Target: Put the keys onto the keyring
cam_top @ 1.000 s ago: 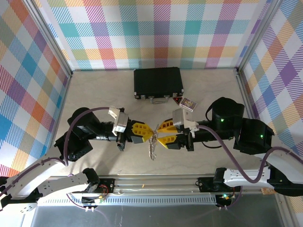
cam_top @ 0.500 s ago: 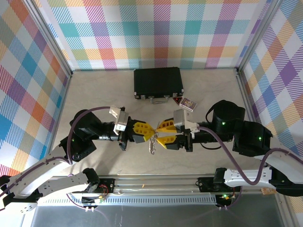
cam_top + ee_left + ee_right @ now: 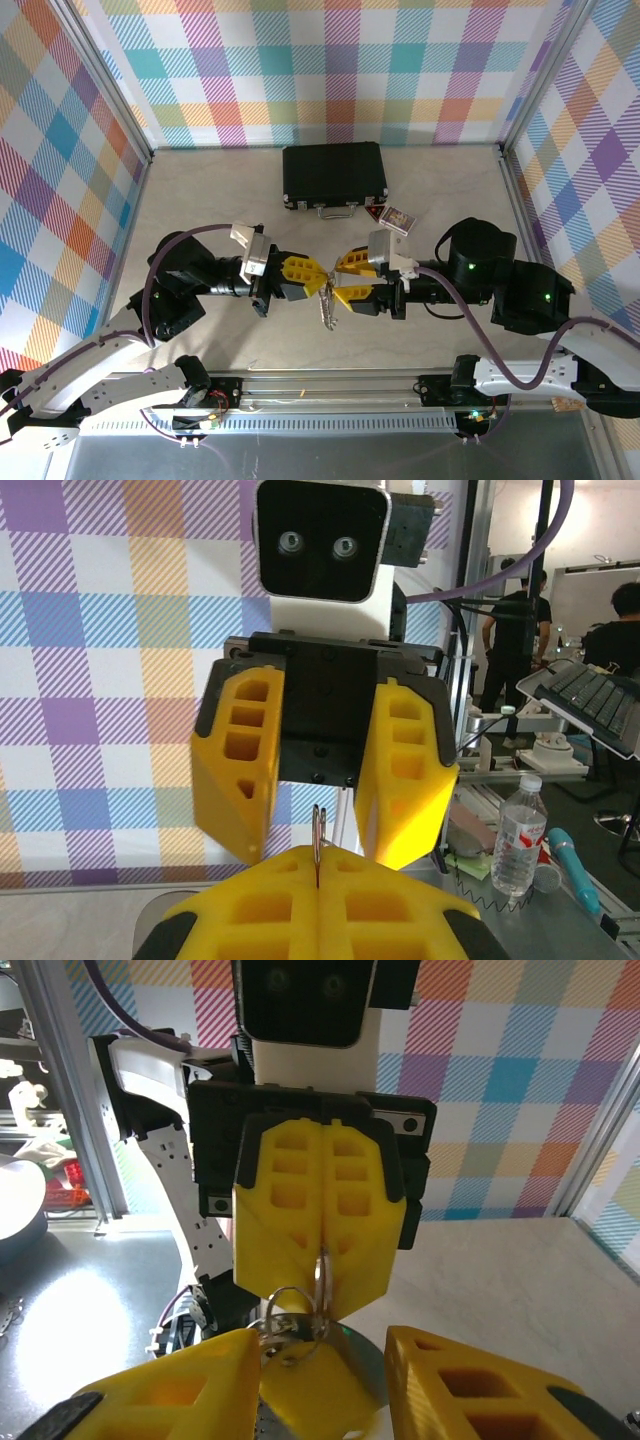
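Change since a second ago: the right gripper [image 3: 338,280] has parted its yellow fingers, and both arms have shifted slightly; the rest of the table [image 3: 200,200] is as it was.

Item: left gripper [image 3: 316,277]. At the table's middle, pointing right. Its fingers are pressed flat together on the thin wire of the keyring [image 3: 292,1326]. The left wrist view shows the wire standing up out of the seam between them.

Item: right gripper. Faces the left one tip to tip, jaws apart, one finger on either side of the hanging ring. I cannot tell if either finger touches it.

Item: keyring. Silvery loops, dangling from the left fingertips, above the table between the two grippers.

Item: key [image 3: 308,1392]. Silvery, hanging from the ring below the grippers.

Item: black case [image 3: 335,178]. At the far side of the table, lid shut, handle toward the arms; contents hidden.

Item: small printed box [image 3: 397,218]. Closed, lying just beside the case's near right corner.
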`<state>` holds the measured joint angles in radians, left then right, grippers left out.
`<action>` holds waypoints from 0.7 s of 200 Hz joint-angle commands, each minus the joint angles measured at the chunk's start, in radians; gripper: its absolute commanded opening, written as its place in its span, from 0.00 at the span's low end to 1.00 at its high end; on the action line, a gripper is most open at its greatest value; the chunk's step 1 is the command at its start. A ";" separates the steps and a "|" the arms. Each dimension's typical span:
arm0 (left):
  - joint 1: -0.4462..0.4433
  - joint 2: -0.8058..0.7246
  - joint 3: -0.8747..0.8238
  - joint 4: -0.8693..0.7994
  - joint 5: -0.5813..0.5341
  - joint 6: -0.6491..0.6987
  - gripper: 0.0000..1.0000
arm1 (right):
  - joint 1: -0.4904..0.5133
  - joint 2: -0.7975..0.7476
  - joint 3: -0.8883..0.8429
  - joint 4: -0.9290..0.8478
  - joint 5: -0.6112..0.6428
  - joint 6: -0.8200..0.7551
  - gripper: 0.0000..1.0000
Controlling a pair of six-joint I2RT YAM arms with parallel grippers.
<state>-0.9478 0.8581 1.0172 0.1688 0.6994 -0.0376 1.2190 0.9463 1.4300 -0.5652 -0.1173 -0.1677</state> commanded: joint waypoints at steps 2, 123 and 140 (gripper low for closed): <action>-0.005 -0.007 -0.002 0.069 0.017 -0.011 0.00 | 0.006 -0.020 -0.008 0.032 0.019 0.016 0.39; -0.005 -0.009 -0.010 0.067 0.012 -0.015 0.00 | 0.005 -0.010 -0.048 0.103 -0.033 0.046 0.23; -0.005 -0.008 -0.015 0.064 0.011 -0.013 0.00 | 0.005 -0.006 -0.050 0.109 -0.030 0.048 0.22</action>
<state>-0.9478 0.8581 1.0168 0.1722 0.6983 -0.0383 1.2190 0.9394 1.3888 -0.5079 -0.1398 -0.1341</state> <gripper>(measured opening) 0.063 0.227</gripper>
